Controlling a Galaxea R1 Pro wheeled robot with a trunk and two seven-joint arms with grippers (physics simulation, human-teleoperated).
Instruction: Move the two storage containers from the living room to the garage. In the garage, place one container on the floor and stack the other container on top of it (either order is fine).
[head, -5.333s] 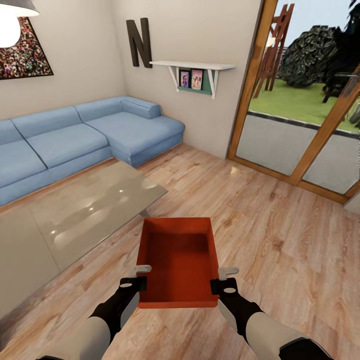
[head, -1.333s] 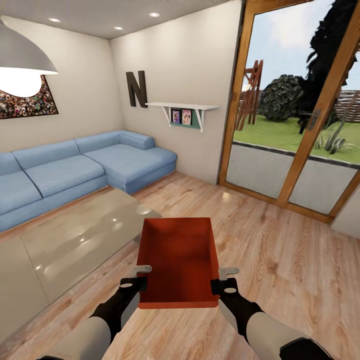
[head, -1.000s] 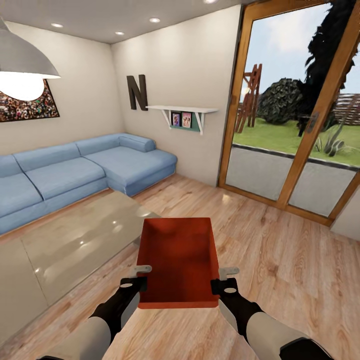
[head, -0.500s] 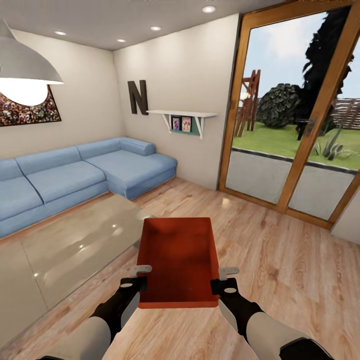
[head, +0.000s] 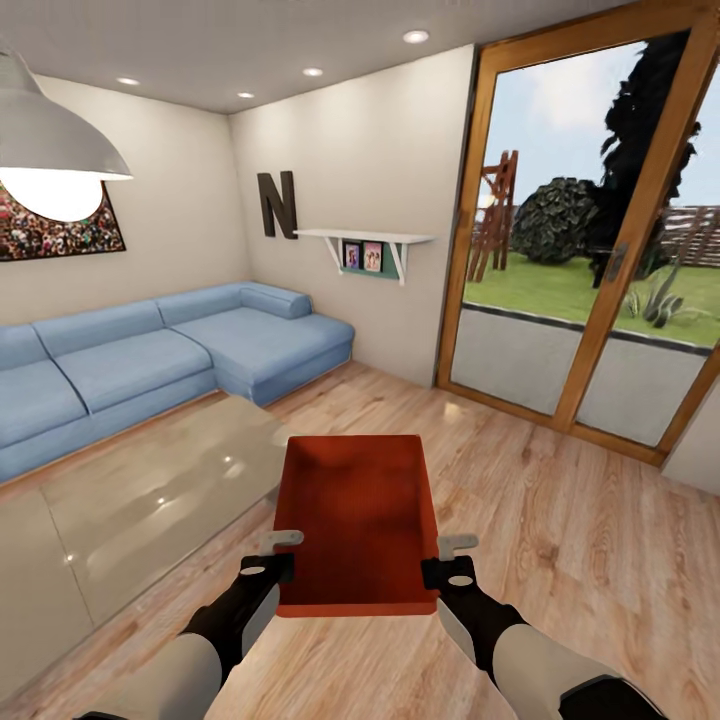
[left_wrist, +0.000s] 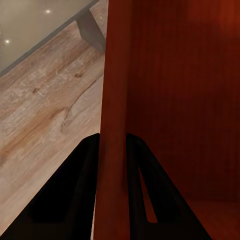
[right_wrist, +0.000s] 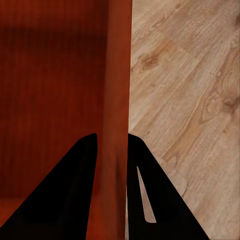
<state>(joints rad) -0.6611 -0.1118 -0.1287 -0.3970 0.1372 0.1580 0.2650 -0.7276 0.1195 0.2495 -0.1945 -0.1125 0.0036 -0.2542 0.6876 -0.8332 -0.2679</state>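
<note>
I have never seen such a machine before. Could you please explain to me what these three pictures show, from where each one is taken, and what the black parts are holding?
This is a simulated robot with two arms. The large picture comes from a camera on its head, looking forward and down. The two black-and-grey arms at the bottom are its own, ending in the left gripper and the right gripper.

Between them they carry an orange-red storage container, an open box with nothing visible inside. Each gripper pinches one side wall.

The two small pictures come from cameras near each gripper. In the left wrist view the dark fingers clamp the container's wall, one on each side; the right wrist view shows the same with its fingers.

The room has a wood floor, a blue sofa, a glossy low table and glass doors.
</note>
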